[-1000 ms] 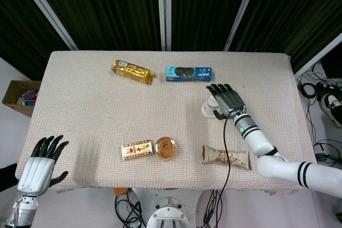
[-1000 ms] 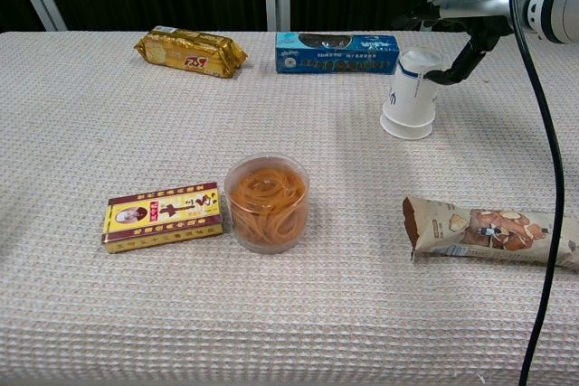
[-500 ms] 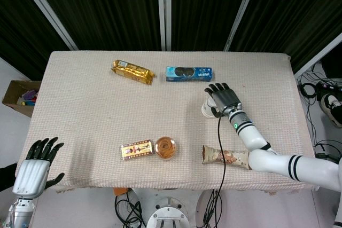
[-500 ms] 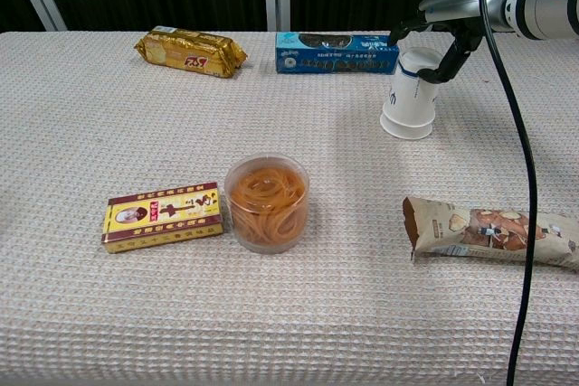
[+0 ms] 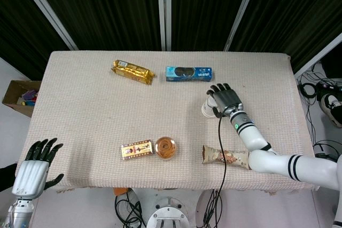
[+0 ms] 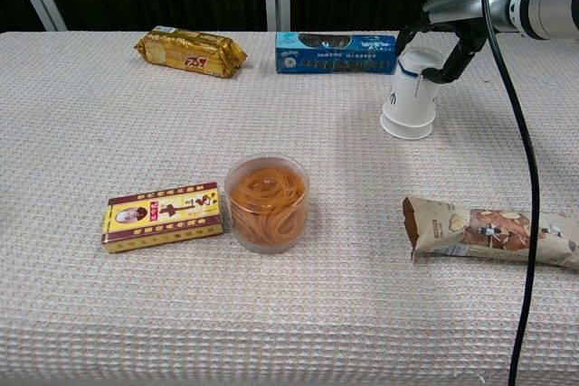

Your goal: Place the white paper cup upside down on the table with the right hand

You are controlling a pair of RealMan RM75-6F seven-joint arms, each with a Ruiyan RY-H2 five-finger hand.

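On the worktop (image 6: 109, 115) we count seven things: two white paper cups stacked together, one gold snack pack (image 6: 190, 50), one blue biscuit box (image 6: 336, 52), one yellow and red flat box (image 6: 163, 215), one clear round tub (image 6: 267, 202) and one brown snack bar (image 6: 488, 230). The gold pack, the blue box and the yellow box all carry print, but we cannot read any of it; the upper cup has a small blue mark on its side that is also too small to make out. The tub holds a coil of orange-brown strands, and it stands touching the right end of the yellow box. The cups stand upside down, the lower one's wide rim on the cloth, just in front of the right end of the blue box. Our right hand (image 5: 226, 100) sits over the upper cup's top with fingers curled down round it and touching it. Our left hand (image 5: 33, 169) hangs off the near left corner, fingers spread, holding nothing.
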